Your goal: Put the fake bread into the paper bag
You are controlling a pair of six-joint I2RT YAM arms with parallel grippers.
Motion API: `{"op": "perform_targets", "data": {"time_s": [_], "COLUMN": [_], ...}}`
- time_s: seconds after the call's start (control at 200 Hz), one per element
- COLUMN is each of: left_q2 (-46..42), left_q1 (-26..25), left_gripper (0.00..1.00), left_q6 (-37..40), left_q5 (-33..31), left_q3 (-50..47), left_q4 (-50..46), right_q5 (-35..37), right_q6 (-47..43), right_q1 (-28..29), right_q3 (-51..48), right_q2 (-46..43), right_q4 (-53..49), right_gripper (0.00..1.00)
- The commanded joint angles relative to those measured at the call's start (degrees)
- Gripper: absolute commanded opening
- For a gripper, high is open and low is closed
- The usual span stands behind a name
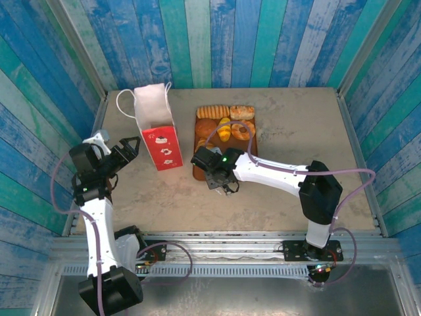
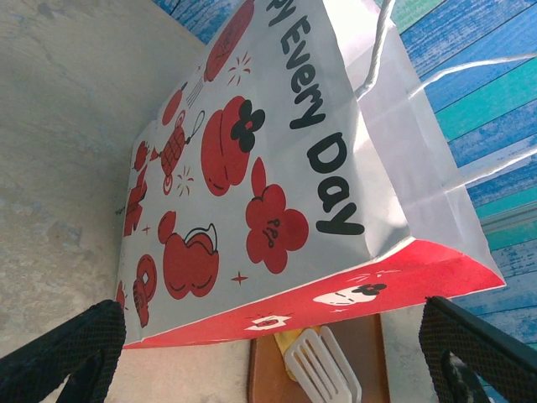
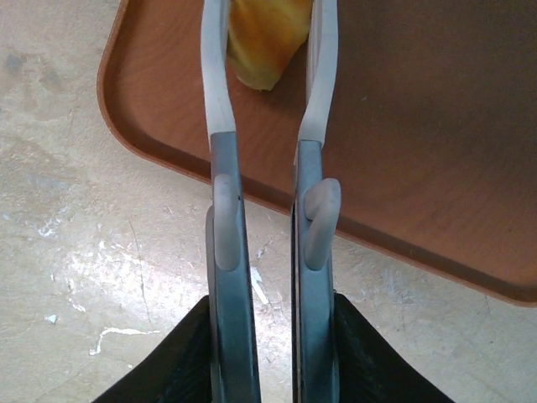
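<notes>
Bread (image 1: 224,128), at least 5, 1 tray (image 3: 419,126), 1 bag (image 1: 158,131)

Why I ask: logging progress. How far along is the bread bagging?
Done: nothing visibly bagged; golden toy pastries crowd the brown tray. In hand: right gripper's grey tongs pinch a yellow pastry. To do: carrying each into the red-and-white paper bag beside the open left gripper.
</notes>
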Motion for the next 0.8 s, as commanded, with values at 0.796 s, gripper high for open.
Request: {"op": "perform_targets", "data": {"time_s": [0.796], "left_q2": [16.2], "left_q1": [-0.1], "left_gripper": [0.96], "left_q6": [7.0], "left_q5": [-1.2], "left_q3": [32.7], "left_q4": [-4.8], "right_q5": [16.7], "right_q6": [-5.1], "right_q1": [0.2], "right_q3": [1.8], "right_q2": [-25.7], "right_q4": [-2.2], "right_gripper": [0.02]}}
